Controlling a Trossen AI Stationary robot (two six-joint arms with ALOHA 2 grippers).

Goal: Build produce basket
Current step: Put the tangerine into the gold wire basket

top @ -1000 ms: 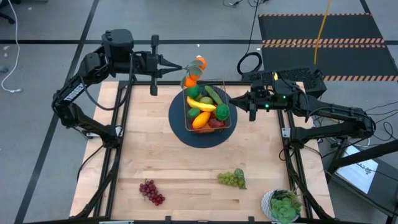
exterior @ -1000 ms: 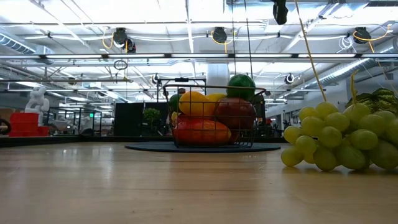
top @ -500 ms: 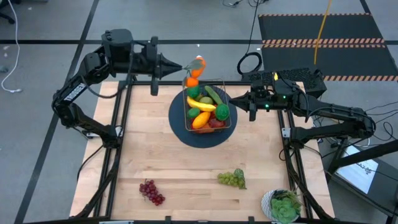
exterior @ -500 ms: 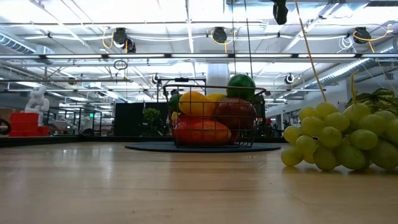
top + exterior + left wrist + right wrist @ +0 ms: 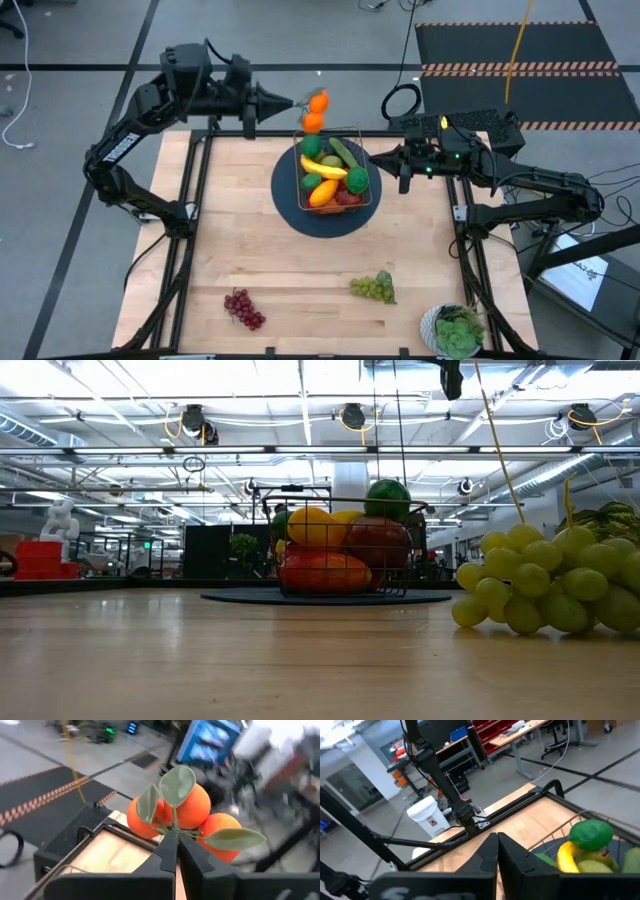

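The wire basket (image 5: pixel 336 172) (image 5: pixel 340 546) stands on a round dark-blue mat and holds a banana, a cucumber, a mango, a lime and red fruit. My left gripper (image 5: pixel 298 104) (image 5: pixel 176 841) is up over the table's far edge, just beyond the basket's far rim, shut on a cluster of oranges (image 5: pixel 316 110) (image 5: pixel 195 807) with green leaves. My right gripper (image 5: pixel 371 158) (image 5: pixel 497 839) is shut and hovers close to the basket's right rim. Purple grapes (image 5: pixel 243 308) and green grapes (image 5: pixel 373 288) (image 5: pixel 540 585) lie on the near part of the table. My left gripper pinches the orange cluster by its thin green stem (image 5: pixel 172 828), where the leaves meet, between the two fingertips (image 5: pixel 167 851). The fingers come roughly level from the table's left side. The cluster is lifted clear of the table and basket, sticking out beyond the fingertips.
A leafy green plant in a white pot (image 5: pixel 455 331) stands at the near right corner. Dark frame rails (image 5: pixel 190 200) run along the left and right sides of the wooden table. Bare wood lies between the mat (image 5: pixel 290 200) and the grapes.
My left gripper has rolled about its own axis and barely shifted otherwise, staying shut. The oranges have turned with it, so the cluster sits a little higher and closer together than before. My right gripper has kept still.
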